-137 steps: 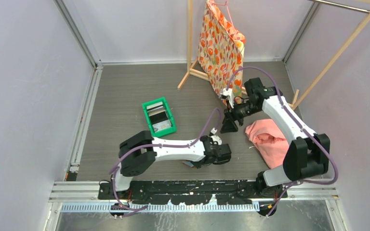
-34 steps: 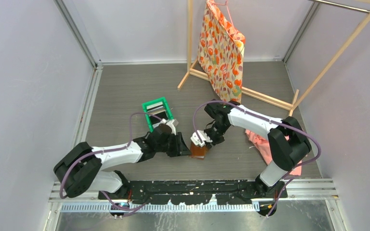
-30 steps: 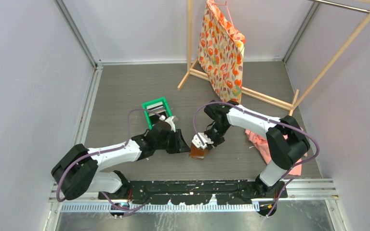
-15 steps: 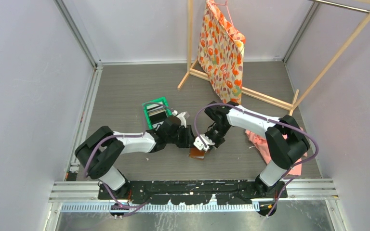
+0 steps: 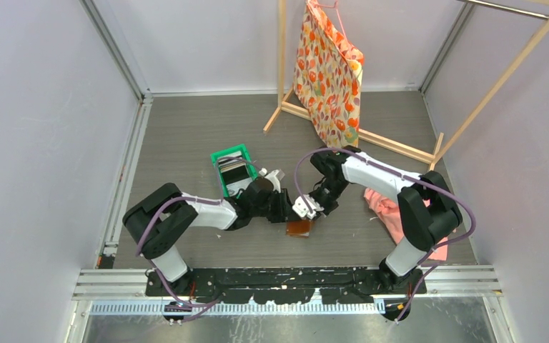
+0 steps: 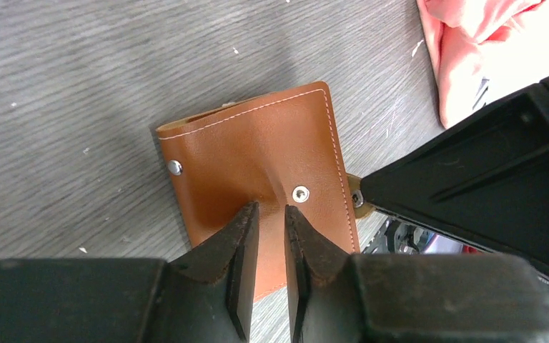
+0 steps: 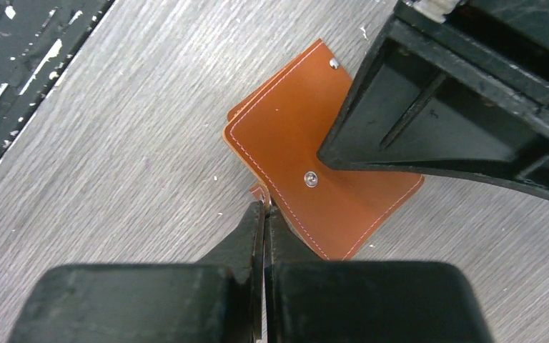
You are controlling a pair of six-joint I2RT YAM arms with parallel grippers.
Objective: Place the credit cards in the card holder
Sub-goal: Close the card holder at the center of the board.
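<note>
Brown leather is what I have under both wrist cameras: the card holder (image 6: 257, 157) lies folded shut on the grey wood-grain surface (image 6: 64, 86), outer cover up, between my two arms and a little nearer their bases than the green bin (image 5: 229, 149).

My left gripper (image 6: 269, 209) is down on the cover with its jaws only narrowly apart. Both tips touch the leather just beside the metal snap stud (image 6: 300, 193), and the cover is dimpled in the slot between them. I cannot tell whether any leather is actually pinched there.

My right gripper (image 7: 264, 204) comes in from the opposite side. Its fingers are pressed together, and the small snap tab (image 6: 356, 196) at the holder's edge is caught at their tips.

The two grippers sit very close, almost meeting over the holder.

The credit cards (image 5: 234, 174) are in the green bin, overlapping with their faces up, just behind my left wrist. A pink cloth (image 5: 393, 207) lies crumpled on the surface to the right, near my right arm.
</note>
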